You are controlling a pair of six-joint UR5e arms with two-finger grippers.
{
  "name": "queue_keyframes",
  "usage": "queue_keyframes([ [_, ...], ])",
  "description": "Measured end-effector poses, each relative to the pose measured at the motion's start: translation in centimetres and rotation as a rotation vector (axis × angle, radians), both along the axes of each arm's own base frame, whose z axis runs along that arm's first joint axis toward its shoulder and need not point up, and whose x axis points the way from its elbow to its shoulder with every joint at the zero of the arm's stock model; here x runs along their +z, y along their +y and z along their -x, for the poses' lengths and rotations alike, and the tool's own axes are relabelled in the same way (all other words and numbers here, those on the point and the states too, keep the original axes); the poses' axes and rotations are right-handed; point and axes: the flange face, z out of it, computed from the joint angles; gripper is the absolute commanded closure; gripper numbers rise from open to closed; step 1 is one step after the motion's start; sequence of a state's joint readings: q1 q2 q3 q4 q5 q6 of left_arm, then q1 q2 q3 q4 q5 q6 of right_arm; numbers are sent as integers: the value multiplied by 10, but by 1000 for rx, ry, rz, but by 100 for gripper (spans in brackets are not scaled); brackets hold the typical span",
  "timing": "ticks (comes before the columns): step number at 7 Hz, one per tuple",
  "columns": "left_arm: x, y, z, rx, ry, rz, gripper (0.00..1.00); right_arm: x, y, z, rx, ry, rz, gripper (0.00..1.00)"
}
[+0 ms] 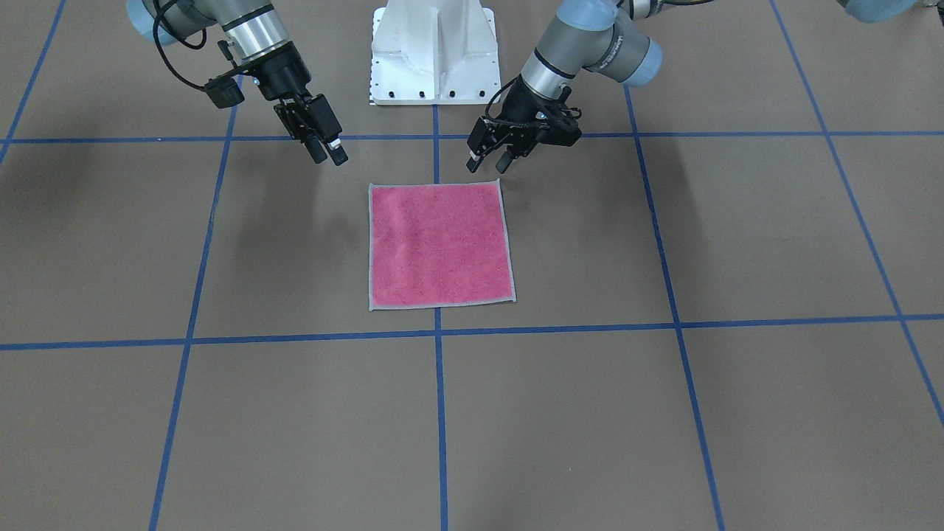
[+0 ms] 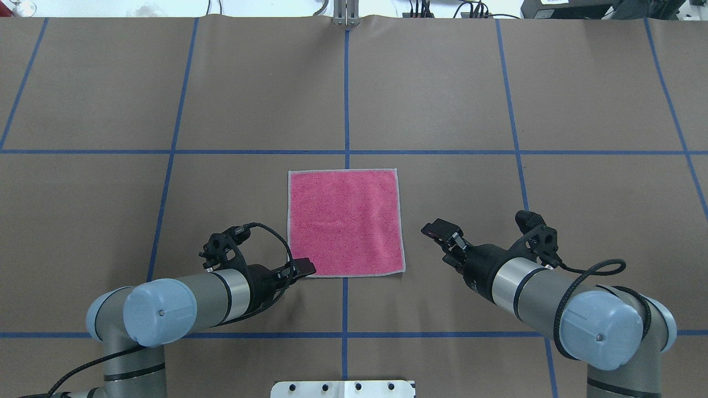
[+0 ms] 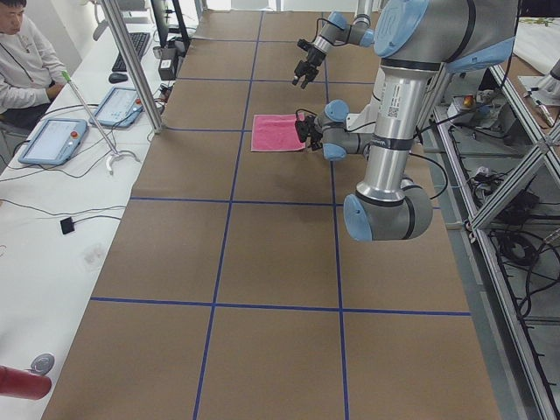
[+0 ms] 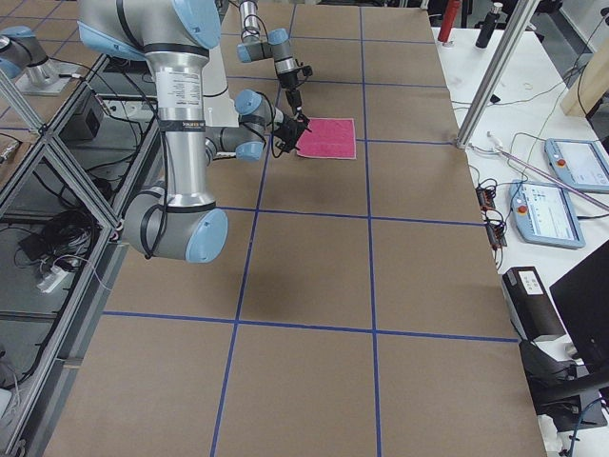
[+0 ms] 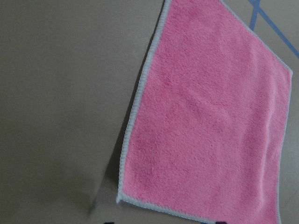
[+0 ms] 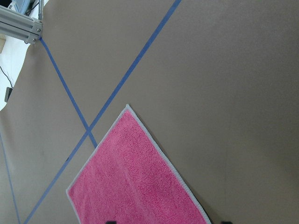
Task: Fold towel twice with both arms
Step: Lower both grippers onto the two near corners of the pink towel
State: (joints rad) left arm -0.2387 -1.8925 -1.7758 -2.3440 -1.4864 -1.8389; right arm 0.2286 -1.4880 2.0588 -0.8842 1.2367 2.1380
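Small square pink terry towel with a light grey stitched edge (image 2: 345,221) lies flat, pink face up, in the middle of the brown tabletop (image 2: 581,221). It straddles the centre blue tape line (image 2: 346,94). No fold made yet.

Left hand (image 1: 489,158): jaws wide, holding nothing, hovering just beside the towel's near-left corner (near = robot side). Right hand (image 1: 327,151): also wide and empty going by its wrist view; the front view shows it nearly edge-on. It sits off the near-right corner, farther out from the cloth than the left.

Risks as I see them:
- Uneven start. The left is almost at its corner and the right is not. If one closes or lifts ahead of the other, the near edge goes up skewed and the first fold lands crooked. The second fold inherits the error.
- Missed pinch. The cloth is thin and flat on the surface, with nothing to get under. Too shallow a descent closes on air or on the stitched edge only, which could slip out mid-carry. Too deep and the hand jams into the tabletop cover.
- Drag. Nothing pins the towel, so a hand that touches down and moves sideways before gripping would slide or bunch it.
- Over- or undershoot on the carry to the far edge leaves the edges misaligned.
- Clearance. Both hands work one short edge, which likely gets tight on the second fold.

Containers: none that I can make out on the tabletop, so no contents to report.
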Motion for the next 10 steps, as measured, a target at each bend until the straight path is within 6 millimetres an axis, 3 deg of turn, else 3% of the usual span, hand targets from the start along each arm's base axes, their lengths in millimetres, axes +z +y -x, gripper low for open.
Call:
queue_keyframes([
  [6,14,-7,-6,-12,-30,7,48,0,0,1,-3,6,-2,19],
  [9,16,-7,-7,-13,-33,7,80,1,0,1,-2,7,-2,22],
  [10,16,-7,-7,-13,-33,7,81,1,0,1,-2,8,-2,22],
])
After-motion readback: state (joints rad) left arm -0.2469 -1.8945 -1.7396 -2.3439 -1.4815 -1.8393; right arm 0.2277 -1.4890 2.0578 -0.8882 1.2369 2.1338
